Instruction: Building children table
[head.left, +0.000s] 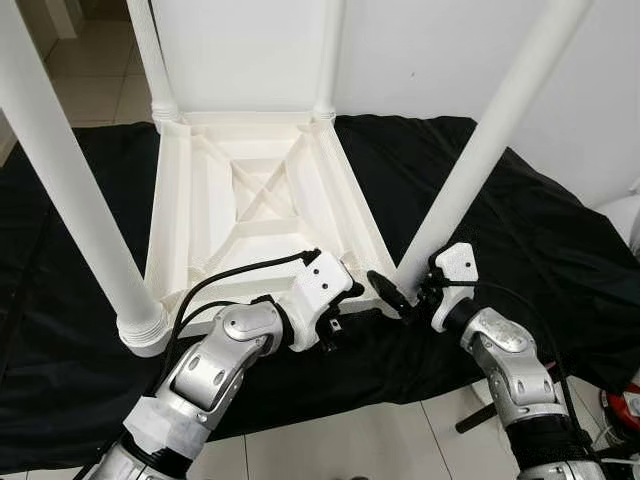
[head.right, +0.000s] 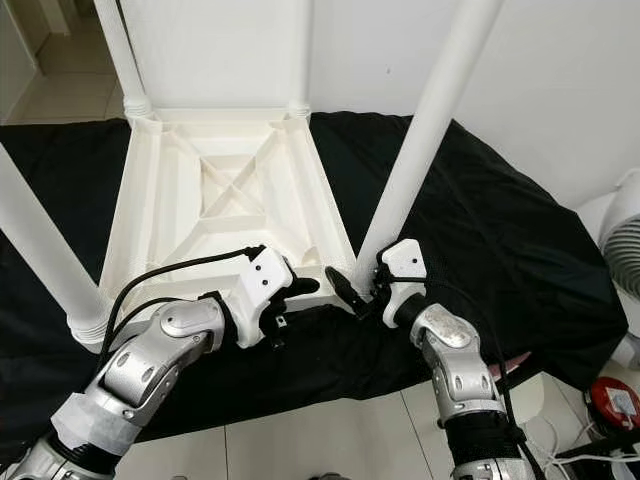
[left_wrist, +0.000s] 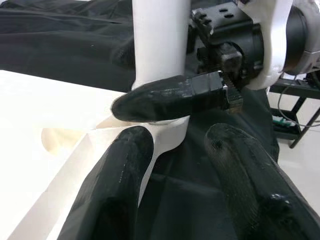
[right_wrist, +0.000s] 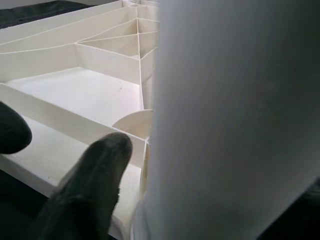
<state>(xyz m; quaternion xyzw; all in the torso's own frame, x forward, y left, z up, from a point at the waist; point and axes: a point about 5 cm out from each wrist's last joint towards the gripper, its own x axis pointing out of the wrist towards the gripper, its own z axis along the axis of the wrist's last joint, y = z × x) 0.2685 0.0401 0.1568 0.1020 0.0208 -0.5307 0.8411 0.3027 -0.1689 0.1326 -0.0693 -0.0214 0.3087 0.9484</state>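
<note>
White child table (head.left: 255, 190) inverted on black cloth (head.left: 520, 230), four legs up. Near-right leg (head.left: 480, 150) seated in corner socket. Right gripper (head.left: 400, 296) at leg base, jaws spread around it, probably touching. Left gripper (head.left: 335, 300) just beside, at table rim, jaws open, empty.

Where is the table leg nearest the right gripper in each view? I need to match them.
Left eye view: the leg slants from centre to upper right.
Right eye view: leg rises from centre, right of middle.
Left wrist view: leg stands upright at the tabletop's corner.
Right wrist view: leg very close, beside the ribs.
Shared landmark: the ribbed tabletop.
</note>
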